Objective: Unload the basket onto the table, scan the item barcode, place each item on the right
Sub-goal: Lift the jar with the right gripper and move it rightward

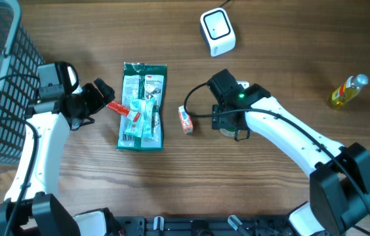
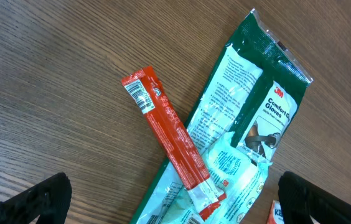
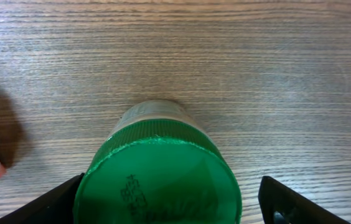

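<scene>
The white barcode scanner (image 1: 217,31) stands at the table's far middle. A red stick packet (image 2: 172,140), with a barcode on its upper end, lies across a green glove package (image 2: 250,118). My left gripper (image 2: 175,200) hovers open over both, its fingers (image 2: 42,199) wide apart and holding nothing. In the overhead view it (image 1: 103,98) is just left of the packet (image 1: 124,110). A green-lidded jar (image 3: 163,180) stands between the fingers of my right gripper (image 3: 169,205). The left finger (image 3: 57,202) is at the lid's edge and the right one stands clear of it.
A small orange and white box (image 1: 185,119) lies between the glove package (image 1: 142,105) and the right gripper (image 1: 227,124). A yellow bottle (image 1: 349,90) stands at the far right. A dark mesh basket (image 1: 1,85) fills the left edge.
</scene>
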You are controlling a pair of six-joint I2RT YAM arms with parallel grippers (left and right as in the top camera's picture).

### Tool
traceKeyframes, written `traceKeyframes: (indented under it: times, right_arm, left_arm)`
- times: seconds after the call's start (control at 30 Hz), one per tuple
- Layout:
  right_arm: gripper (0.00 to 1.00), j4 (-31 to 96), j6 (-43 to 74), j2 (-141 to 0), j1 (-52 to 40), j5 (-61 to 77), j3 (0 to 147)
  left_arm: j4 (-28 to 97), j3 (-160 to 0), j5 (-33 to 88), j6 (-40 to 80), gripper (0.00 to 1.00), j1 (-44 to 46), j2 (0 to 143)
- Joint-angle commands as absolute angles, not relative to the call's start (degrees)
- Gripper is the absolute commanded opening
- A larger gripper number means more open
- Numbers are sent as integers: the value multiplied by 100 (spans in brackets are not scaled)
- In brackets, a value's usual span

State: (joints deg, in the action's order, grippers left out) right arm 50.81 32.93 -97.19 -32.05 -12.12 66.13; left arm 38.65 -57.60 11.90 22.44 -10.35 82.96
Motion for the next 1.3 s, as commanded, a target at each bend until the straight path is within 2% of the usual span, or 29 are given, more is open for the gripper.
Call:
traceKeyframes:
  times: [0.0,0.23,0.4,0.43,0.47,0.63,0.83,0.97,1.1,1.2,1.27]
  right_arm:
    - [88,5107,3253,-9773,-3181,-1125,6584]
    - [88,5216,3146,-9773,-3181,331,6584]
    - [89,5190,3146,-9773,-3181,-303,6584]
    - [91,5109,3144,-9773,-3181,-440,6584]
    - [99,5002,3138,-9773,-3181,-510,6584]
    - [100,4571,3148,-9793,-3181,-513,6584]
    - [93,4532,3168,-9804,-3181,-821,6534]
    - [84,4442,3170,-9804,-3181,-1098,6322]
    - [84,4471,3247,-9804,-3181,-1232,6285]
    - [81,4871,3981,-9804,-3138,-1844,6287]
    - [75,4895,4066,-9804,-3048,-1769,6287]
  left_arm:
    - [3863,-5817,1216,2298,100,-1039,8261]
    - [3863,-5817,1216,2298,100,-1039,8261]
    - [3863,-5817,1216,2298,100,-1039,8261]
    - [3863,-5817,1216,2298,100,-1039,8261]
    - [3863,-5817,1216,2298,100,-1039,8261]
    - [3863,-5817,1216,2298,100,-1039,8261]
    - [3863,-5817,1216,2298,100,-1039,8261]
    - [3863,-5817,1216,2298,100,-1039,8261]
    - [3863,-5817,1216,2298,100,-1039,8261]
    - [3863,-5817,1216,2298,100,-1039,8261]
    - [3863,-5817,1216,2298,100,-1039,8261]
